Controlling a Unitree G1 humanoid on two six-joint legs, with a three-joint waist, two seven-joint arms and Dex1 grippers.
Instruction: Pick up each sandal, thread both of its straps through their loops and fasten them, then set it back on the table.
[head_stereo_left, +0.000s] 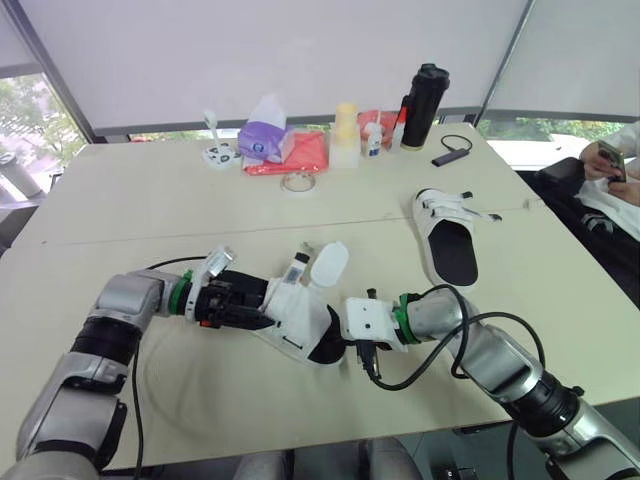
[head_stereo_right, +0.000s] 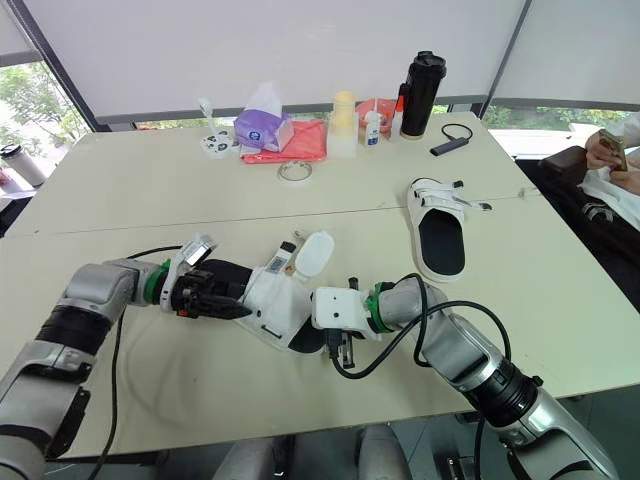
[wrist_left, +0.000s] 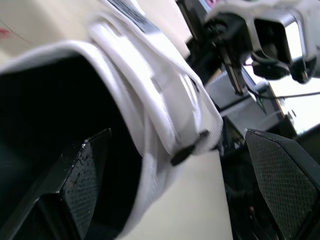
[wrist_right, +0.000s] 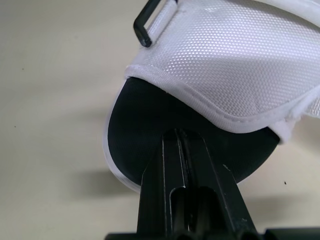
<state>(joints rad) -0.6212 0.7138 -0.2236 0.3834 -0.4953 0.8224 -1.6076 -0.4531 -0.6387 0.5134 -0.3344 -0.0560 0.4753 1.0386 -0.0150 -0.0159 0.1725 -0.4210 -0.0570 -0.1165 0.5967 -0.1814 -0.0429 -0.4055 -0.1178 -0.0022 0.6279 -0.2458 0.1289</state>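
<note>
A white sandal (head_stereo_left: 298, 312) with a black insole lies tilted between my two grippers at the table's front middle. Two of its strap ends (head_stereo_left: 328, 265) stand up loose. My left gripper (head_stereo_left: 243, 305) is at its left end; in the left wrist view the fingers (wrist_left: 80, 185) are wide apart, open, with the sandal (wrist_left: 150, 100) between them. My right gripper (wrist_right: 181, 136) is shut, its tips against the black insole (wrist_right: 135, 120) at the sandal's other end. A second white sandal (head_stereo_left: 450, 235) lies flat at the right, its strap ends loose.
Along the far edge stand a purple tissue pack (head_stereo_left: 265, 140), a red cloth (head_stereo_left: 290, 155), a yellow bottle (head_stereo_left: 345, 130), small bottles and a black flask (head_stereo_left: 422, 105). A tape roll (head_stereo_left: 295, 182) and a black cabled device (head_stereo_left: 447, 155) lie nearby. A person (head_stereo_left: 610, 165) sits at the right.
</note>
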